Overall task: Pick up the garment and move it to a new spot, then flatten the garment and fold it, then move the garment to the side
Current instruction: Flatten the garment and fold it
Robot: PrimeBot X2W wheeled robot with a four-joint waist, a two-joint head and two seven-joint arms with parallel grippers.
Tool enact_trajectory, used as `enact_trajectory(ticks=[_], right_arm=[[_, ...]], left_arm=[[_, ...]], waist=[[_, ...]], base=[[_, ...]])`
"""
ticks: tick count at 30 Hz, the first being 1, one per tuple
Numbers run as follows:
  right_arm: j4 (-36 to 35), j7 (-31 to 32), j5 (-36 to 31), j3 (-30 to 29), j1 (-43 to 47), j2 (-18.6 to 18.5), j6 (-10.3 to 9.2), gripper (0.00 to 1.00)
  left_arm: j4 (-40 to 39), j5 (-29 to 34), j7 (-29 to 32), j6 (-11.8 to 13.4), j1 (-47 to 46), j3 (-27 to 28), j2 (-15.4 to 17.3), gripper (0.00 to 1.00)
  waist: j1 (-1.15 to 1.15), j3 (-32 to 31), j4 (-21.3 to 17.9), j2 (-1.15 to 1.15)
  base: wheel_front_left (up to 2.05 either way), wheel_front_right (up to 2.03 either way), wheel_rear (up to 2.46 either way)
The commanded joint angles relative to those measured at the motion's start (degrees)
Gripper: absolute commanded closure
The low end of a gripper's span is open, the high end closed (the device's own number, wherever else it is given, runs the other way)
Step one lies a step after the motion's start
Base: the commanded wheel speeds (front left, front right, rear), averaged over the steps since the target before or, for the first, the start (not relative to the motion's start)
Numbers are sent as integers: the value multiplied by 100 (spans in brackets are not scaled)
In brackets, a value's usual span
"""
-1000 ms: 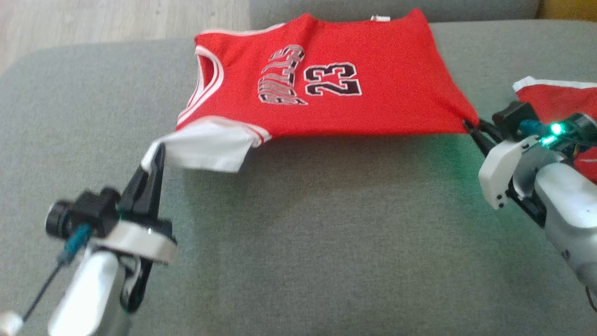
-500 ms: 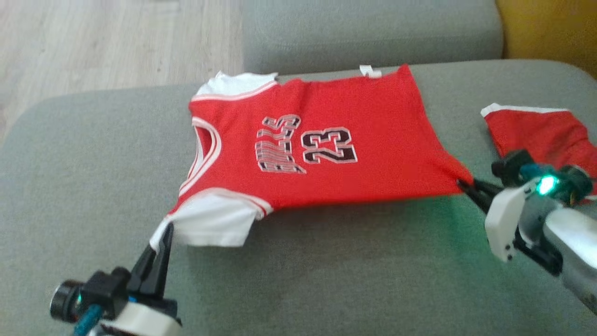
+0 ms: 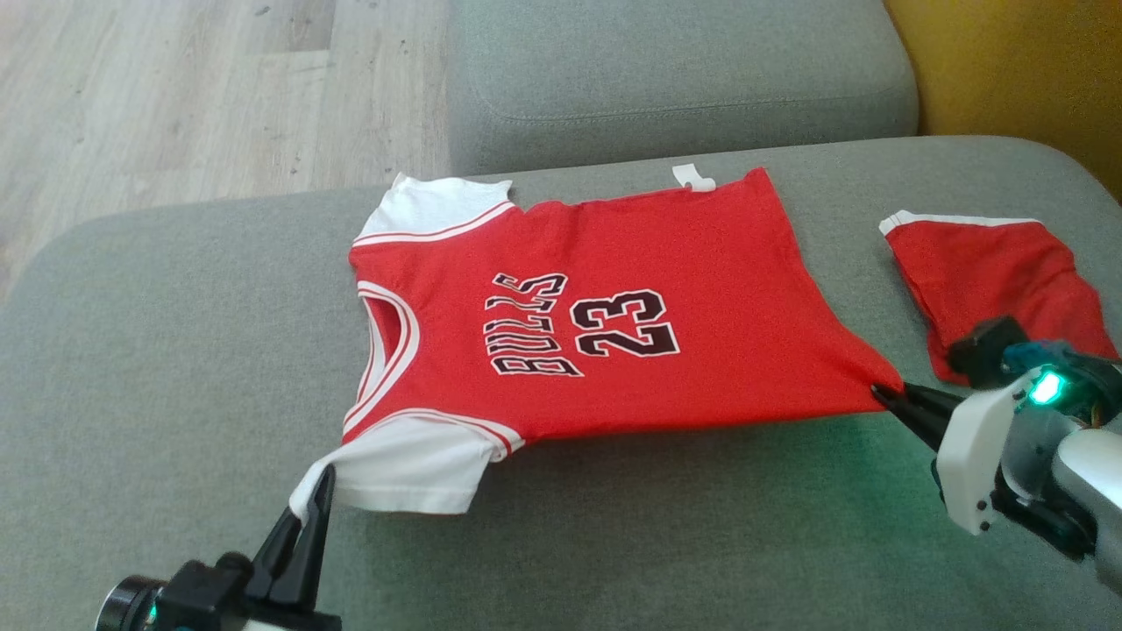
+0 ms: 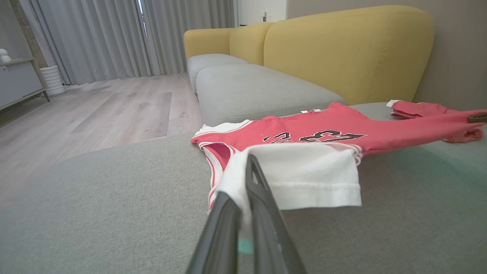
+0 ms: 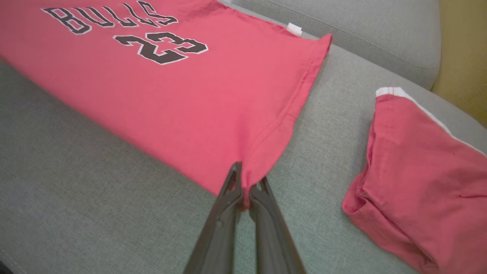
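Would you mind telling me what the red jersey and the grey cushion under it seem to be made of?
Red jersey: thin, soft knit, probably polyester; it drapes and puckers. Grey cushion: matte woven upholstery, judging by its flecked weave.

Jersey (image 3: pixel 614 289) reads "BULLS" and "23" (black lettering).

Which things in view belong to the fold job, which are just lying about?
Job: red jersey, left gripper shut on its white sleeve, right gripper shut on its hem corner.
Lying about: second red garment, yellow sofa back.
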Motion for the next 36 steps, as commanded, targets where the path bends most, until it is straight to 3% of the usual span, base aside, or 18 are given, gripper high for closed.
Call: enact_trajectory(ticks=[1,12,27,36], right_arm=[[-66,-93,-35,-130,46,-185,-4,100],[23,-175,-355,-571,-37,24,-4,100],[599,278,-874,-1020,-656,603,-4,100],[997,350,-1034,-931,-1089,841,-4,100]], left_arm=[[-228,60,-7,49,-275,191,118,100],[-99,99,142,-81,-771,158,242,100],[902,236,1191,-743,-2428,-196,600,100],[1681,406,1426,-987,-3621,-540,639,100]], waist=[[0,15,-3,-1],[0,382,-29,-1],[0,1300,19,-1],[0,1607,57,-1]], base=[[0,0,0],[0,0,0],[0,0,0],[0,0,0]])
